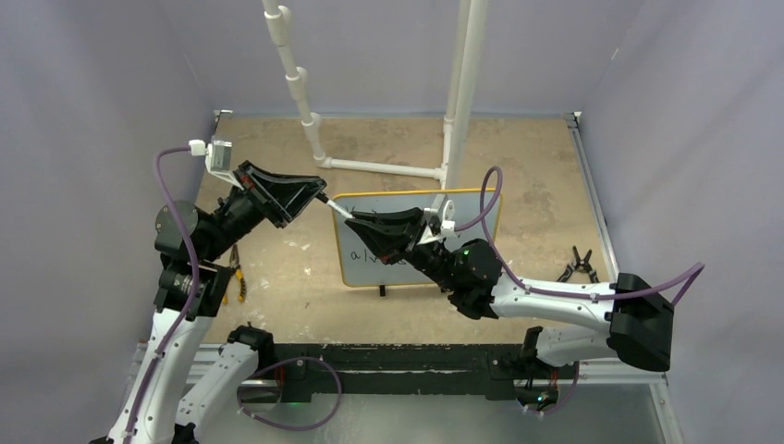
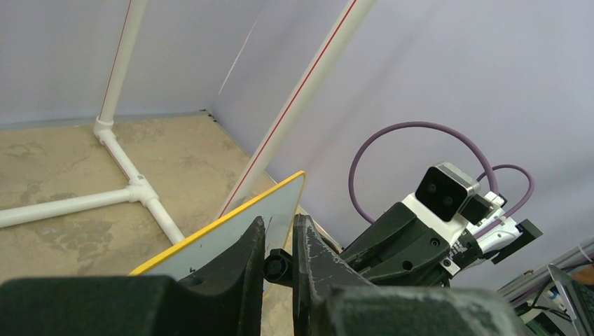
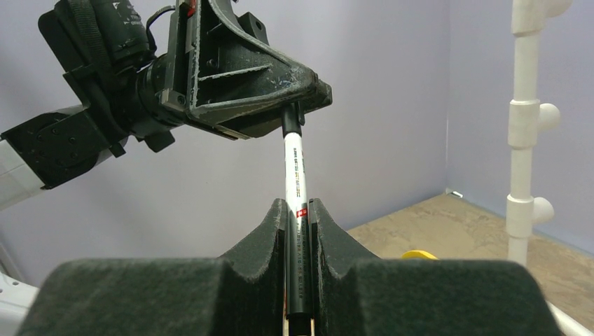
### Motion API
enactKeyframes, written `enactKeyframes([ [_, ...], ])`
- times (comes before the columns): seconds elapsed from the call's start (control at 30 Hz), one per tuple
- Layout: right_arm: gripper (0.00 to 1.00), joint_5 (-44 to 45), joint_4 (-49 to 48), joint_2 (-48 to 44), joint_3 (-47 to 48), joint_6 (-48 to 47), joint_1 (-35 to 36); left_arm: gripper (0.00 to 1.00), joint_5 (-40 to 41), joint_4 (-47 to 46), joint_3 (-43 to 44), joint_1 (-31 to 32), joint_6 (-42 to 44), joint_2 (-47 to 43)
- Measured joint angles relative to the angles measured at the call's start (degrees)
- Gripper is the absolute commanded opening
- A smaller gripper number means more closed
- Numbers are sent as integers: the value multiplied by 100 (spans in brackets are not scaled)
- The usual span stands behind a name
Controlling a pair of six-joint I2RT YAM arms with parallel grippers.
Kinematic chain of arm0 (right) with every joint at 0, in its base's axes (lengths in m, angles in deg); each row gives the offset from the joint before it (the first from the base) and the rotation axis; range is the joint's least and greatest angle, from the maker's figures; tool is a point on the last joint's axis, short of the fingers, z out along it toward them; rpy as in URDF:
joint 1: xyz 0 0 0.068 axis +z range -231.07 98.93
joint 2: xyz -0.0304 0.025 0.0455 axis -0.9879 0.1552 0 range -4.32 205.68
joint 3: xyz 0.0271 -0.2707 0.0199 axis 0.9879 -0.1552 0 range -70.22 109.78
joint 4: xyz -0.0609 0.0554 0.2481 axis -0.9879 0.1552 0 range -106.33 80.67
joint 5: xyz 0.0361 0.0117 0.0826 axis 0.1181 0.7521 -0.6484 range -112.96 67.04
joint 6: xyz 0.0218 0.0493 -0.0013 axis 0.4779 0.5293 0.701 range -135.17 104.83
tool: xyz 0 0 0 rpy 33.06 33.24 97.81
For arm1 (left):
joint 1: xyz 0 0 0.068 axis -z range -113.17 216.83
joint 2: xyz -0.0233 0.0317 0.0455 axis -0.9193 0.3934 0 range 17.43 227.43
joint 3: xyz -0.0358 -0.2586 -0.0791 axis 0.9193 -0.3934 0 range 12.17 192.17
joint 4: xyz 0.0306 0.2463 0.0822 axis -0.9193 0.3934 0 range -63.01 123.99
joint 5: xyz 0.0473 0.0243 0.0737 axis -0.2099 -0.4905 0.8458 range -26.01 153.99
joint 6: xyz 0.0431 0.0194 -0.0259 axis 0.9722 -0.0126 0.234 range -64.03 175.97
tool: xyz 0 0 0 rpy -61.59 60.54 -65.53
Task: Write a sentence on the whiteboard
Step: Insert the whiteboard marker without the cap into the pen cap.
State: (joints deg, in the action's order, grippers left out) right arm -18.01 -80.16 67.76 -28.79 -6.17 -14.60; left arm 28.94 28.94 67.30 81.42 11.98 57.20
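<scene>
The whiteboard (image 1: pixel 368 270) stands mid-table on black feet, yellow-framed; its corner shows in the right wrist view (image 3: pixel 418 255) and its face in the left wrist view (image 2: pixel 210 245). Of the sentence, only black letters "alw" (image 1: pixel 364 256) and parts of a line above show; the rest is hidden behind my right gripper. A white marker (image 1: pixel 337 209) spans between both grippers above the board's upper left corner. My left gripper (image 1: pixel 319 196) is shut on the marker's black end (image 2: pixel 278 267). My right gripper (image 3: pixel 298 204) is shut on the marker's barrel (image 3: pixel 295 164), facing the left gripper (image 3: pixel 298 108).
A white PVC pipe frame (image 1: pixel 384 168) stands just behind the board, with uprights rising from it. Yellow-handled pliers (image 1: pixel 238 277) lie by the left arm. A black clip tool (image 1: pixel 578 265) lies at the right. Purple walls close in on three sides.
</scene>
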Motion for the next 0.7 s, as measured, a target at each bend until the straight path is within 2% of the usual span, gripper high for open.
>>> enactKeyframes([
  [0.7, 0, 0, -98, 170, 0, -2, 33, 0, 63, -280, -398, -33, -44, -260],
])
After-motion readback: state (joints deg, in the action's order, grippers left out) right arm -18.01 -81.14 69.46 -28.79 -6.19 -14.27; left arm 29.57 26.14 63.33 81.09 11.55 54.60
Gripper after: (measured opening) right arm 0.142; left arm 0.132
